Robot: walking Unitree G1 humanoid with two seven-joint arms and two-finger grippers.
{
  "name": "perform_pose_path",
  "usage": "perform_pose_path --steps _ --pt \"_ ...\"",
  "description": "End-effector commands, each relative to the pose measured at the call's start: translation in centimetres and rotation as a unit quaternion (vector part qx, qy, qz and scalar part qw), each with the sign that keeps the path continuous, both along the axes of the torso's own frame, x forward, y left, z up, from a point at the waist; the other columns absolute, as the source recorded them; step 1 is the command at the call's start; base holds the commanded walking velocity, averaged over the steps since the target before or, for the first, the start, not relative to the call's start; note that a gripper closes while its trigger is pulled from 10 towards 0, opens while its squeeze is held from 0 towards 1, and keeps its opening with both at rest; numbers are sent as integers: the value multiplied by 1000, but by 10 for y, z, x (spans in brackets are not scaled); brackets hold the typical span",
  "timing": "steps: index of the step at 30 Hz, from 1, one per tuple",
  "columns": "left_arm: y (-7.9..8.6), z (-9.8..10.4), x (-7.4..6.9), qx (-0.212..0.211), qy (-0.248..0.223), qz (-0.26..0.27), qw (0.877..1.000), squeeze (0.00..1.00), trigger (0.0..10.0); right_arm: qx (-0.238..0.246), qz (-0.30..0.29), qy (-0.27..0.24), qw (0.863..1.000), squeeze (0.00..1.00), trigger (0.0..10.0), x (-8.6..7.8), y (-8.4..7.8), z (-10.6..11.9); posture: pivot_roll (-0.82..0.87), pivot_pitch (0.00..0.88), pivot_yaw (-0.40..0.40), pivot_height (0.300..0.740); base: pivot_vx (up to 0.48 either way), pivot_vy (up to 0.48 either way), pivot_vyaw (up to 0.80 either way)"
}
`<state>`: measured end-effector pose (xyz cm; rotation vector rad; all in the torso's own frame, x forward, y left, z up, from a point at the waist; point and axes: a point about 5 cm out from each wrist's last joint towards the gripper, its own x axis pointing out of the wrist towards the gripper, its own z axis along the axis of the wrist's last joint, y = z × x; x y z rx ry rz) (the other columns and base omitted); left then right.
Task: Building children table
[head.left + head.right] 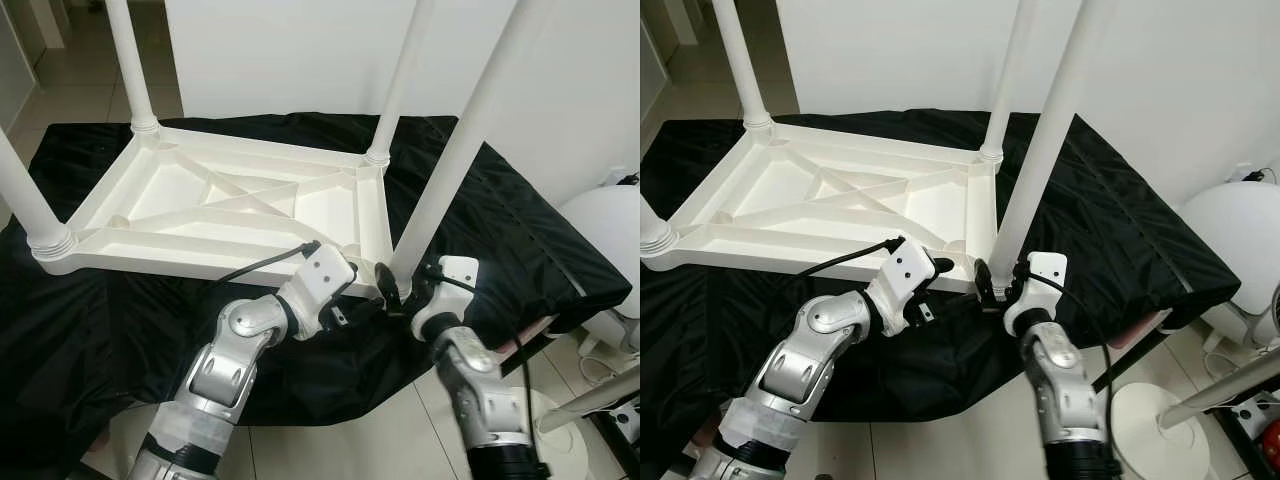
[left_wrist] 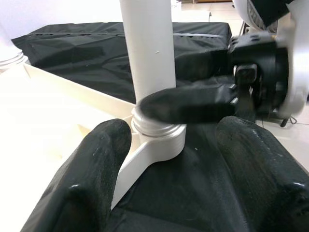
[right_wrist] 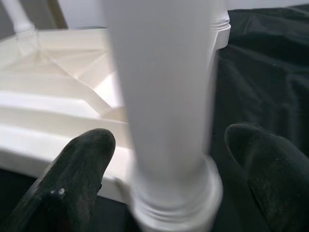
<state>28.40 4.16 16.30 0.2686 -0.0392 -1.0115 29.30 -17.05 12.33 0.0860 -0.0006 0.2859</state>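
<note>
The white tabletop (image 1: 215, 215) lies upside down on a black cloth (image 1: 520, 240) so that its ribbed underside and corner sockets face up, which is why all four legs point upward. The leg at the near right corner (image 1: 455, 150) is the one in hand; it stands in its socket (image 2: 159, 137) at the corner closest to me. My right gripper (image 1: 398, 290) sits at the base of this leg, fingers spread wide on either side of the shaft; in the right wrist view one finger (image 3: 79, 169) and the other stand clear of the leg with gaps showing, so I am bracketing it, not clamping it. My left gripper (image 1: 365, 300) is just beside the same corner, also spread wide, its fingers (image 2: 96, 164) straddling the socket collar, with a right-hand finger lying across the collar in front. I judge this placement serves to steady the corner while the leg is seated or turned home. The other three legs appear already fitted, so the assembly looks nearly complete.
</note>
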Motion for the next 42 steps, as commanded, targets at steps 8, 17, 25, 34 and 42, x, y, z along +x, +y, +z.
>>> perform_pose_path --steps 8,17,25,34,42 --pt "1 1 6 -3 -9 38 999 0 10000 -39 57 -23 997 0 10000 13 -19 8 -28 6 -62 740 0 0 0" --pt "1 4 8 -4 -13 40 999 0 10000 -85 173 -20 981 0 10000 38 -12 15 -21 1 -61 740 0 0 0" --pt "2 5 9 -5 -16 43 999 0 10000 -104 216 2 971 0 0 44 -4 8 -13 0 -66 740 0 0 0" --pt "2 5 10 -8 -17 48 999 0 10000 -108 242 40 963 0 0 38 -13 -8 -17 0 -68 740 0 0 0" --pt "1 5 9 -8 -16 45 999 0 10000 -89 228 41 969 0 10000 36 -17 -11 -18 1 -69 740 0 0 0"
